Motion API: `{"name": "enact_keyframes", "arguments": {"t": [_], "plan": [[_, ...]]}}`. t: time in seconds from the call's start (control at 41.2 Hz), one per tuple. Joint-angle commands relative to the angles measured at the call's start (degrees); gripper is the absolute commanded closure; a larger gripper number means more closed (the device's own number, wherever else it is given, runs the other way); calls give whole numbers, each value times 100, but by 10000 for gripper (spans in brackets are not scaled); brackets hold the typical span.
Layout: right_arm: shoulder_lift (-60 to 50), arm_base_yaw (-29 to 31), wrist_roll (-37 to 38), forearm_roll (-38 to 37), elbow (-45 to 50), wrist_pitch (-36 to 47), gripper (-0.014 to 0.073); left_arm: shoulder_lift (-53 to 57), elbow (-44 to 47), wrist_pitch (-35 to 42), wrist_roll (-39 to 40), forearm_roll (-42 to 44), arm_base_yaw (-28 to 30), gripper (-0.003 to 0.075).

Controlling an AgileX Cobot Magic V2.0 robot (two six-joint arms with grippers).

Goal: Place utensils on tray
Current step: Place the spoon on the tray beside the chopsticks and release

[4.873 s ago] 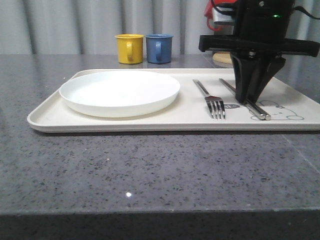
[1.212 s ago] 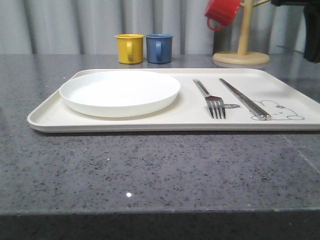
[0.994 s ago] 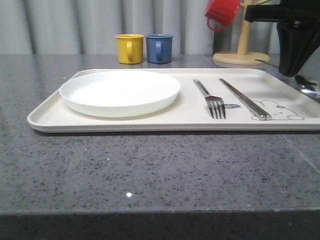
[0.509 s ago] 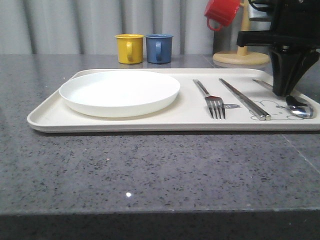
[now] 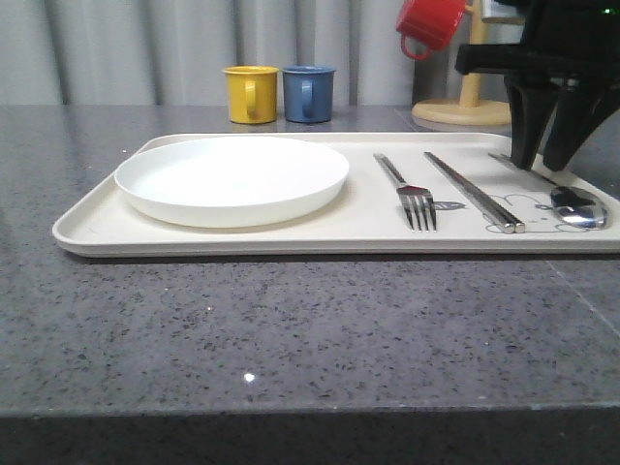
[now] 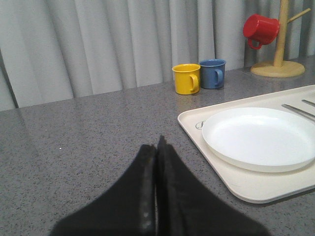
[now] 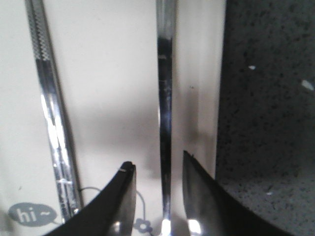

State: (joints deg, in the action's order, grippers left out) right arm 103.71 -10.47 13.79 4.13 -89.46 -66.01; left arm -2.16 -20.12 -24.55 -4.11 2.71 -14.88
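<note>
The cream tray (image 5: 242, 238) holds three silver utensils on its right half. The fork (image 5: 412, 194) lies beside the chopsticks (image 5: 475, 192), and the spoon (image 5: 576, 205) sits nearest the right rim over the rabbit drawing. My right gripper (image 5: 541, 160) hangs open just above the spoon's handle; in the right wrist view its fingers (image 7: 129, 169) straddle the handle (image 7: 165, 113) without touching it, with the chopsticks (image 7: 51, 113) alongside. My left gripper (image 6: 157, 143) is shut and empty over the bare counter, short of the tray (image 6: 231, 179).
A round white plate (image 5: 232, 174) fills the tray's left half. Yellow (image 5: 251, 93) and blue (image 5: 308, 93) mugs stand behind the tray. A red mug (image 5: 431, 21) hangs on a wooden mug tree (image 5: 463, 108) at the back right.
My right gripper came in from the right with the spoon, set it on the tray beside the chopsticks, then opened and rose slightly off it.
</note>
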Motion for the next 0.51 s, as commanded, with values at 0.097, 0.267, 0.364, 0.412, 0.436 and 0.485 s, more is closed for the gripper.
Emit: {"name": "enact_keyframes", "arguments": {"t": [0.097, 0.267, 0.364, 0.412, 0.436, 0.485], "plan": [[-1015, 8, 0, -114, -158, 198, 307, -65, -152, 475, 57, -26, -1, 739], [-1630, 8, -86, -413, -158, 104, 311, -65, -152, 475, 57, -26, -1, 739], [-1936, 8, -238, -516, -158, 11, 337, -65, -152, 475, 57, -26, -1, 739], [-2051, 8, -289, -535, -158, -23, 382, -65, -152, 475, 57, -26, -1, 739], [-2119, 8, -315, -535, -158, -29, 422, -65, -152, 475, 57, -26, -1, 739], [-2230, 8, -368, -535, -158, -55, 506, -65, -152, 475, 57, -26, -1, 739]]}}
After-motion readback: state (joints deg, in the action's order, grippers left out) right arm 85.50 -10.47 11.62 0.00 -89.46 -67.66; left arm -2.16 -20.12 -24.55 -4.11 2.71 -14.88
